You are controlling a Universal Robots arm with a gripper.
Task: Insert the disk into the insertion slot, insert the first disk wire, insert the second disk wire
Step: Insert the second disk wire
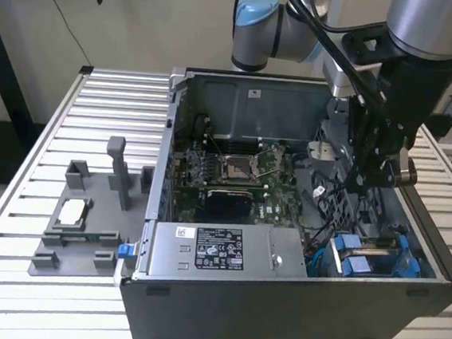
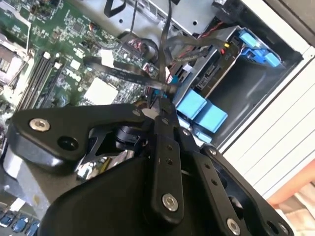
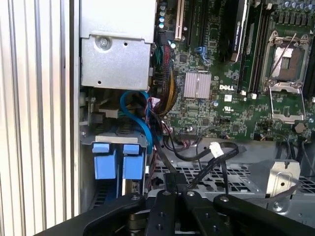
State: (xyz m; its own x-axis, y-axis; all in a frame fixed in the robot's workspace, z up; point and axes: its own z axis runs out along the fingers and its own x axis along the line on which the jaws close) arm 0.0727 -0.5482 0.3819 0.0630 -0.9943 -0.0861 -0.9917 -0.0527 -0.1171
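Note:
The disk sits in the insertion slot at the case's corner on the exterior view's right. Its blue carrier tabs face up, and they appear in both wrist views. My gripper hangs inside the open case just above the drive cage. Its fingers are shut on the black connector end of a disk wire, a flat black cable that loops back over the motherboard. The same wire, with a white tag, runs to the fingertips in the first wrist view.
A grey labelled power-supply box lies along the case's front. The motherboard with its CPU socket fills the case floor. A blue cable and loose wire bundles crowd the cage. A grey fixture stands on the slatted table.

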